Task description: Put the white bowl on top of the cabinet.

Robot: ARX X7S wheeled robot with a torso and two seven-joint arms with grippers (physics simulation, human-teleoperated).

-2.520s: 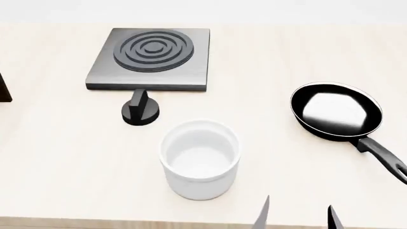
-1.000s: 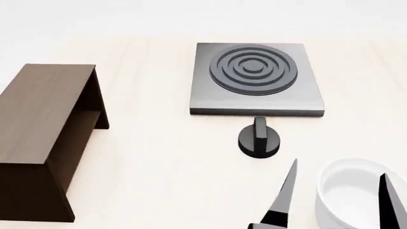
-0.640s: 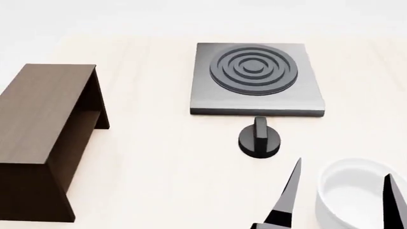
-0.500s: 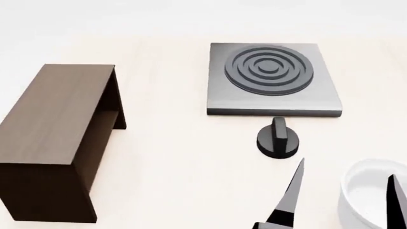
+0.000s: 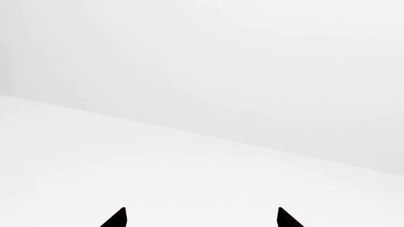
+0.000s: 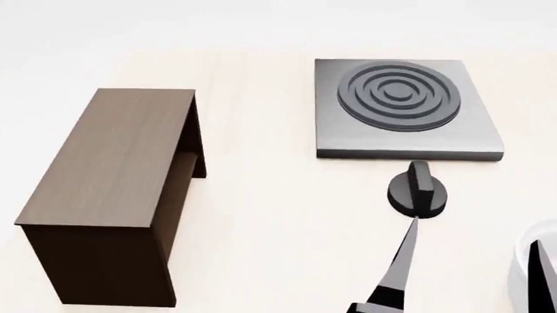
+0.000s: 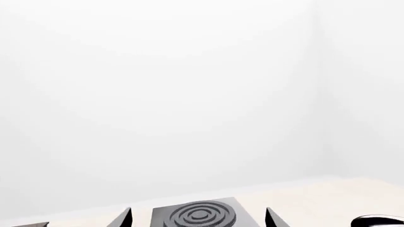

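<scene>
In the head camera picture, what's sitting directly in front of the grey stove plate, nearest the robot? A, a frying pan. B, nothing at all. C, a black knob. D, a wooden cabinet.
C: the black knob stands on the table just off the stove plate's near edge, while the cabinet is well off to the left.

Right gripper [image 6: 474, 264]: two slim, tapering black fingers [image 6: 400, 274] with pointed tips, one face lit pale grey. Left gripper [image 5: 200, 217]: matching black pointed fingertips, plain, unmarked.
</scene>
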